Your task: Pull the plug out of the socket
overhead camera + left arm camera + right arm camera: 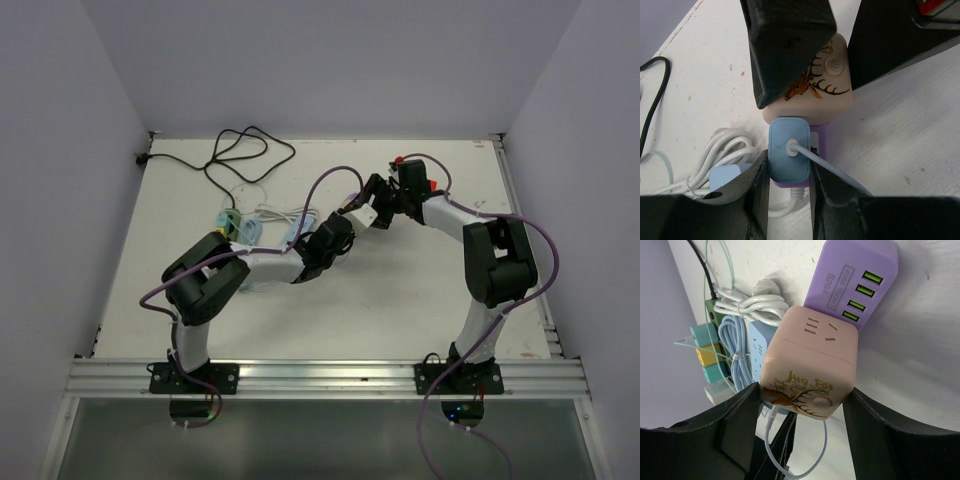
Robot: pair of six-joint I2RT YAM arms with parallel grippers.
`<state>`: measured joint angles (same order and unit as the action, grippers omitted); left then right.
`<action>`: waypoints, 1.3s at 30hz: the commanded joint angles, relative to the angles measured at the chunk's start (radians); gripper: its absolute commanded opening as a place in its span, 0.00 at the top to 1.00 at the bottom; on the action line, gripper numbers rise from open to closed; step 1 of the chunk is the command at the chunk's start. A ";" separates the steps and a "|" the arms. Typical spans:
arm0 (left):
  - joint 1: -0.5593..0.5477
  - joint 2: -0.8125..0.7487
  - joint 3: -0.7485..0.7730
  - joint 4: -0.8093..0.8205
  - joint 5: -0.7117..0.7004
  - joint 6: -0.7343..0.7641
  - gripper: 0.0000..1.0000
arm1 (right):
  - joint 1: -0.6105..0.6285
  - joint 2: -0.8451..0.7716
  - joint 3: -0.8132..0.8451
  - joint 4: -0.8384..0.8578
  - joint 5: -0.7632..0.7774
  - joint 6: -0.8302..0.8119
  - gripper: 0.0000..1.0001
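Meeting over the middle of the table (440, 300), the left gripper (338, 238) and the right gripper (383, 200) face each other across a pale cube socket (362, 215). From above, neither grip can be judged. A loose black cord (245, 150) lies well apart at the far side.

In the left wrist view, the left fingers (757, 185) are closed on the light-blue plug (788, 150), one on each flat side. The plug sits seated in the cube's near face, its cable running out toward the camera. That hold likely lets the arm draw straight back along the pins. The right gripper's black fingers flank the deer-printed cube from the far side.

The right wrist view shows the right fingers (735, 425) partly open and pressed to opposite faces of the cube, apparently to brace it against the pull. A purple USB block (855, 280) touches the cube behind. A coiled white cable (747, 302) and a blue power strip (760, 340) lie beside it.
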<state>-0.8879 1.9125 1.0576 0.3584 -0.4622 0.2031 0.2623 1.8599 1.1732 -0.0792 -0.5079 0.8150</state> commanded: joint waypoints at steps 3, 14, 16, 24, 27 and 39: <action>-0.014 -0.061 0.050 0.079 -0.043 -0.048 1.00 | 0.006 0.039 0.052 -0.244 0.230 -0.080 0.41; -0.014 -0.159 0.087 -0.005 0.071 -0.122 1.00 | 0.009 0.082 0.068 -0.268 0.243 -0.080 0.41; -0.013 -0.161 0.093 -0.024 0.063 -0.120 1.00 | 0.011 0.091 0.078 -0.255 0.201 -0.077 0.41; -0.013 -0.213 0.059 -0.134 0.005 -0.148 1.00 | 0.009 0.053 0.132 -0.228 0.144 -0.086 0.20; -0.013 -0.248 0.018 -0.182 -0.016 -0.194 1.00 | 0.008 0.047 0.181 -0.249 0.137 -0.088 0.18; -0.013 -0.273 -0.194 -0.343 0.004 -0.433 0.96 | 0.008 0.042 0.241 -0.275 0.103 -0.096 0.03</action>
<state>-0.8982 1.6566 0.8951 0.0513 -0.4496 -0.1410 0.2737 1.9102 1.3632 -0.3279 -0.4011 0.7330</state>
